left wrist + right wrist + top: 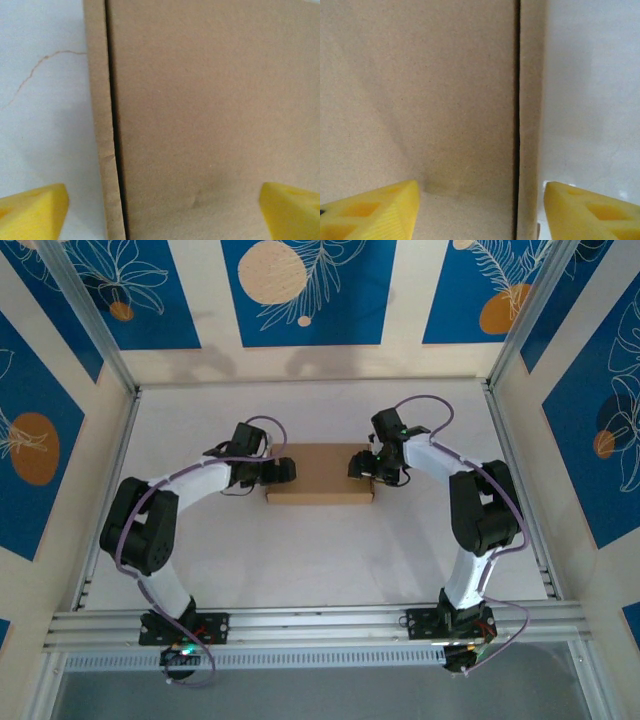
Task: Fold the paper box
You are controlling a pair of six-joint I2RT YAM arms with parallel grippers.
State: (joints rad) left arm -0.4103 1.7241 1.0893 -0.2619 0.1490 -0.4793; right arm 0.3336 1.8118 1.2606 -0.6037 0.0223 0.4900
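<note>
Enclosure walls: flat cream panels on three sides, printed with blue blocks, white line-drawn leaves and orange and peach discs. Silver metal posts run up the corners.

Table: white, matte and smooth. In the left wrist view a thin, wavy brownish mark crosses it just beside the box.

Front rail: ribbed aluminium bar across the near edge, carrying both arm bases.

Left arm and right arm: white tubular links with black joints, and purple cable looped along each. Both bend inward toward the table's middle.

Paper box: plain brown cardboard, shallow and rectangular, closed, lying flat at the middle of the table between the two arms. Its surface is dull and finely fibrous, with no print. A narrow dark seam runs beside each short end, setting off a thin strip of cardboard.

Left gripper: at the box's left end, jaws spread wide. In its wrist view one yellow wedge-shaped finger sits over the table and the other over the box top, nothing clamped.

Right gripper: at the box's right end, likewise spread wide. One yellow finger sits over the table and the other over the cardboard, nothing clamped.
</note>
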